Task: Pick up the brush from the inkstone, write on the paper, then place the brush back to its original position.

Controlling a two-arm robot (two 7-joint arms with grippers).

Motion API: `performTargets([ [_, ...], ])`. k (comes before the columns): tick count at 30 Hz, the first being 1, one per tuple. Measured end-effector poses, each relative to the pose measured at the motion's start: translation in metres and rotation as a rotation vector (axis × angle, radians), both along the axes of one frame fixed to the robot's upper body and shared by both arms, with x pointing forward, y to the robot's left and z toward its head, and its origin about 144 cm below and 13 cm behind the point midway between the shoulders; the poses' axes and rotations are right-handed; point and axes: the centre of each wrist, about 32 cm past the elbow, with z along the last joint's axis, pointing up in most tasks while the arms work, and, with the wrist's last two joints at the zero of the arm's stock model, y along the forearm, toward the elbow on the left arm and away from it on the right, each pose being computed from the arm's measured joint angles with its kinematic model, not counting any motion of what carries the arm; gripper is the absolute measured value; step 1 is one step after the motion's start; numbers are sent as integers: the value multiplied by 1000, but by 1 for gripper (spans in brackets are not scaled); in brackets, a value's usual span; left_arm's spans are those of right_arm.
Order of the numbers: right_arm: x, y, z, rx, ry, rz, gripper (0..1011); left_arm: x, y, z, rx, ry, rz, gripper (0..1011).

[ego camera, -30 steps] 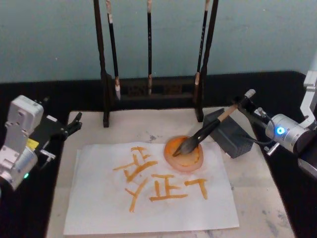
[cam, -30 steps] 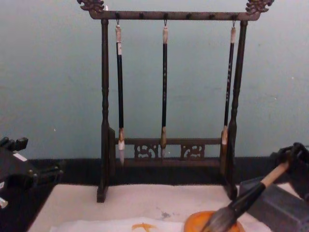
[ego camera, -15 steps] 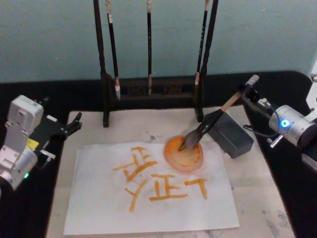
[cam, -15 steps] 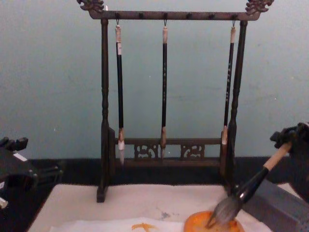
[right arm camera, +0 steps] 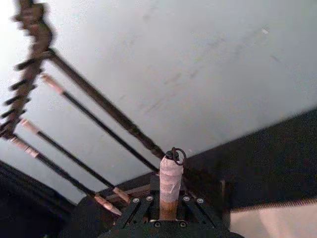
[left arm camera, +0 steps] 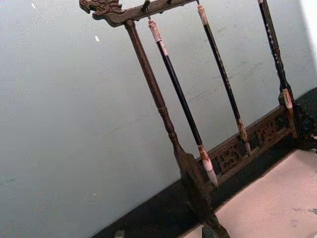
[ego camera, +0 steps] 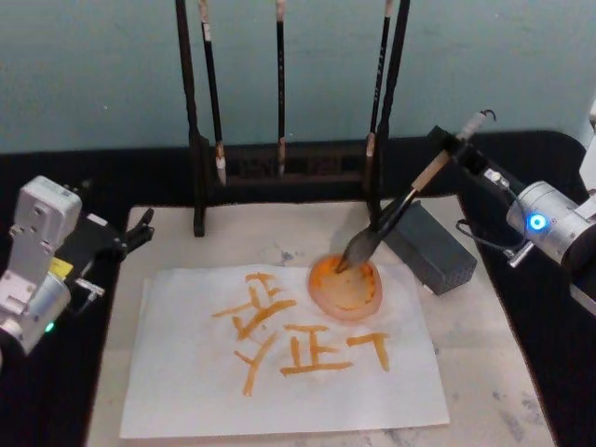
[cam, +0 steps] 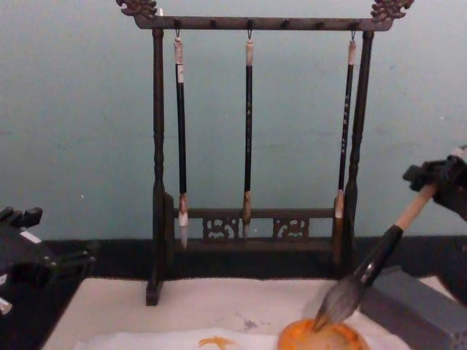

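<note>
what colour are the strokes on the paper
Orange strokes on white paper; clearest in the head view.

Pale wooden brush [ego camera: 399,210], matt paper [ego camera: 186,391]

Orange brush strokes on the paper [ego camera: 186,391]: nearest the orange dish [ego camera: 345,289], on the robot's side, a T-like mark; left of that a character reading like 正; further left a tilted, messier 正-like one. Below the tilted one, a Y-like mark.
</note>
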Motion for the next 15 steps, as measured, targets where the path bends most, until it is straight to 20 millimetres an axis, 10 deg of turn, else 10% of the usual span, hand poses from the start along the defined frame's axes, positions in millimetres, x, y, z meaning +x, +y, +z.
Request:
performTargets([
  [15,-15,7,8,-167,-234,101,168,0,0,0,0,0,0,1010],
])
